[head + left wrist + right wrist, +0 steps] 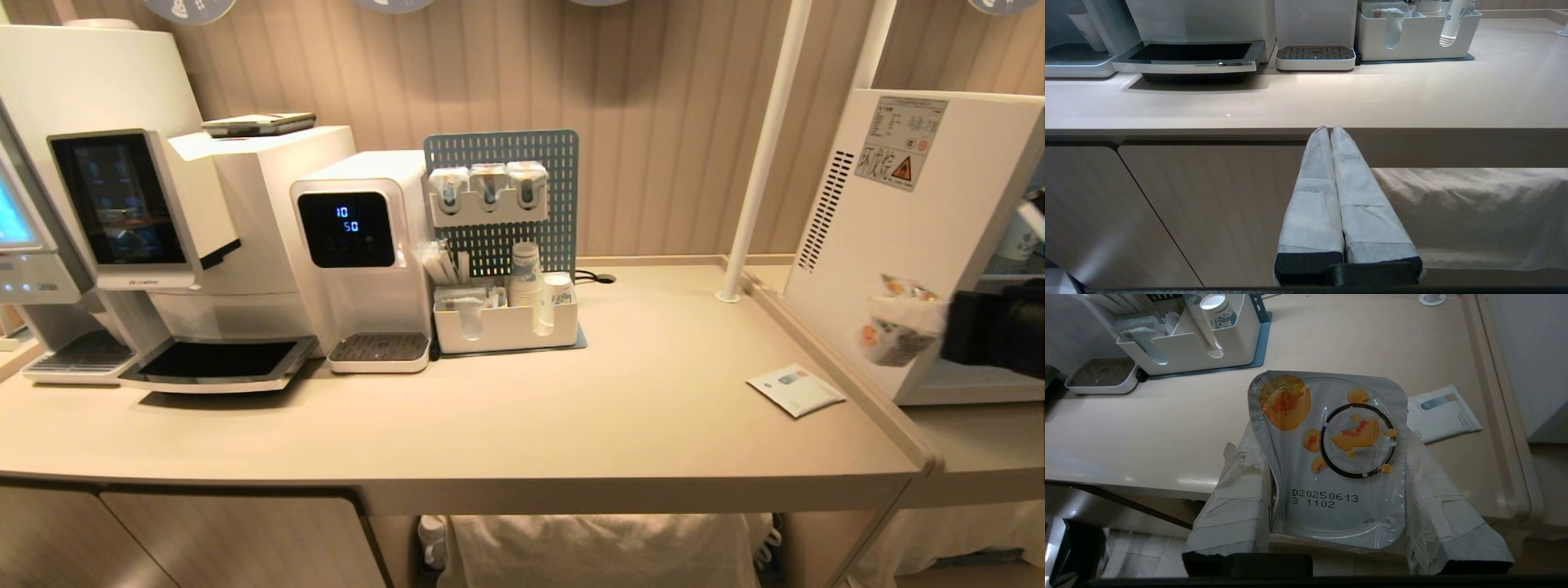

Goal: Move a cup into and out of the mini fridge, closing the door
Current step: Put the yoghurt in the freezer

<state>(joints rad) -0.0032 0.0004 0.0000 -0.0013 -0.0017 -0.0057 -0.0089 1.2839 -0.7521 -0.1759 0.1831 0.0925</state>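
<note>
cup (1331,457) upright, lid up, likely so it sets down flat | right end effector (1337,486) half open, clamped on cup sides | cup in the air beside mini fridge (914,237), over the surface (571,425) edge | left end effector (1329,132) closed, empty, parked below surface front

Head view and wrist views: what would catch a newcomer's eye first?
The cup, its peach-printed foil lid up, sits clamped in the right gripper in the air beside the mini fridge at the counter's right end. On the left, a coffee machine and a water dispenser line the wall.
</note>
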